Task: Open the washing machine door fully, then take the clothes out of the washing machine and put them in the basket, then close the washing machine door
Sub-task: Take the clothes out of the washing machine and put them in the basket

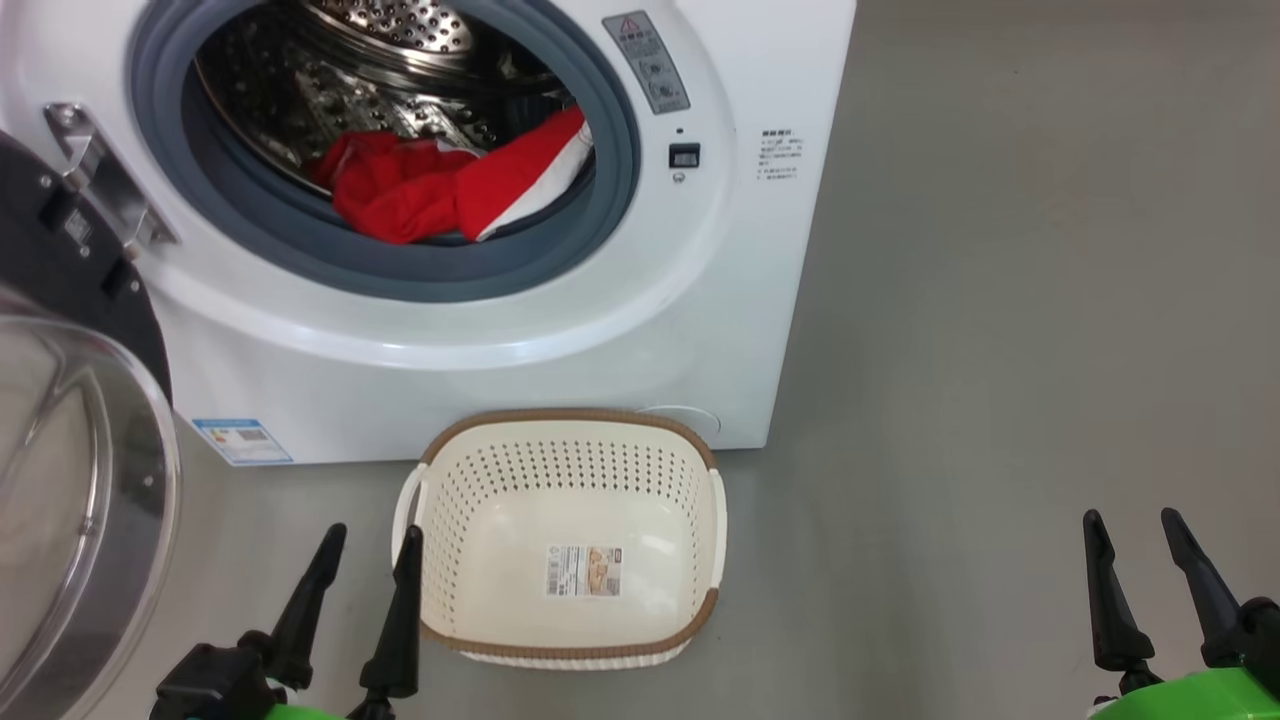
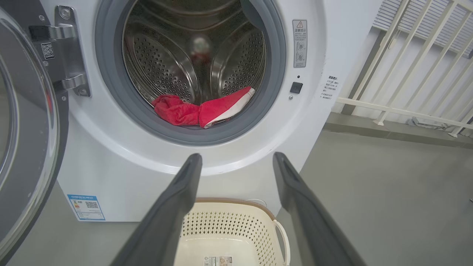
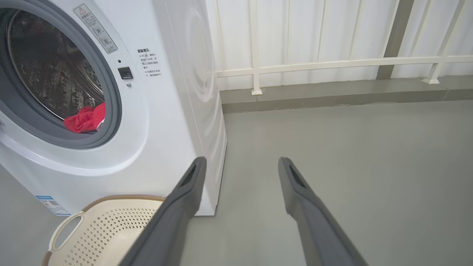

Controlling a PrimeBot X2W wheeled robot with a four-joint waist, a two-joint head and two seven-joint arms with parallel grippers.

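Lying inside the washing machine [image 1: 560, 340] at the drum's front edge, the clothes [image 1: 430, 190] touch the grey seal. The washing machine door [image 1: 80, 470] stands swung open on the left. The basket [image 1: 570, 640] sits on the floor just before the machine. The left gripper [image 1: 372, 533] and right gripper [image 1: 1133, 518] hover low, jaws apart.

Red clothes [image 1: 420, 190] in drum; basket [image 1: 570, 655] empty.
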